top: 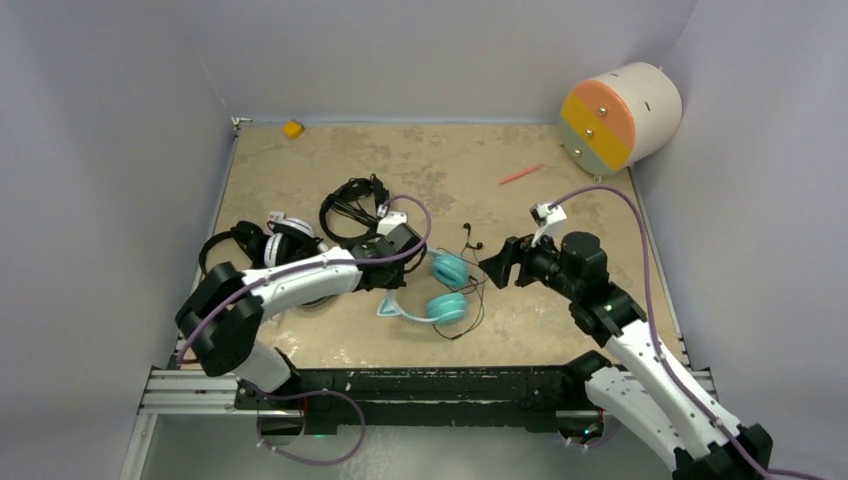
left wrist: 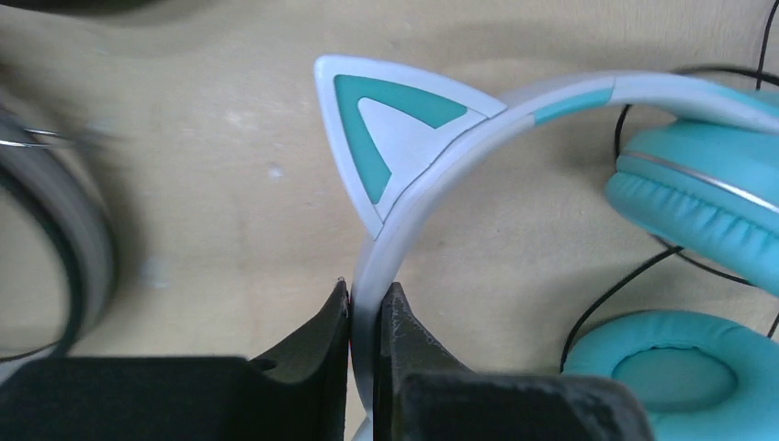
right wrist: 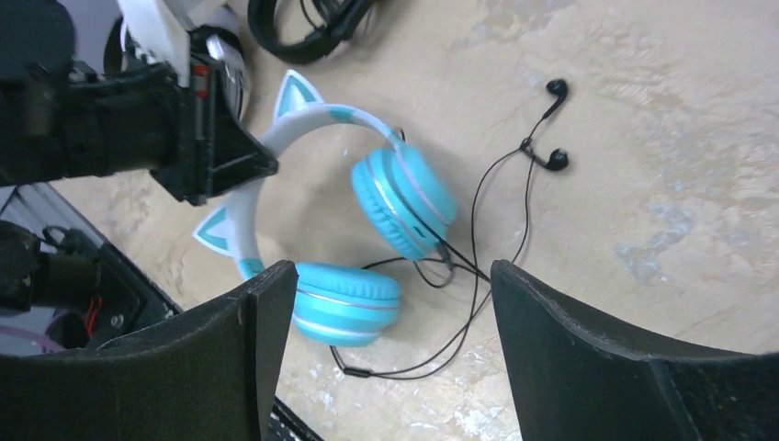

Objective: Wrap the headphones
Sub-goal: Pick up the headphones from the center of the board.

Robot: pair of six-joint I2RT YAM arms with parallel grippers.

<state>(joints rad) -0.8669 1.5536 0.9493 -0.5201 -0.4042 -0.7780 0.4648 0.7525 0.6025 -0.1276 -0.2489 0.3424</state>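
Pinching the teal headphones [left wrist: 432, 175] by the band, the left hand [left wrist: 367, 312] holds tight, the right hand [right wrist: 388, 276] spread empty, the cable [left wrist: 625, 287] not yet wrapped.

Tan mottled tabletop [top: 450, 160]: teal cat-ear headphones [top: 447, 307] at centre, earbuds [top: 470, 243] just above; white-and-black headset [top: 290, 230] and black headsets [top: 340, 205] centre left; red stick [top: 521, 175] upper right; yellow block [top: 292, 128] upper left.

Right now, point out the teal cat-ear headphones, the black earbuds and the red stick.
teal cat-ear headphones [right wrist: 404, 197], right wrist view, upper ear cup.
black earbuds [right wrist: 557, 160], right wrist view, lower bud.
red stick [top: 521, 175], top external view, its middle.
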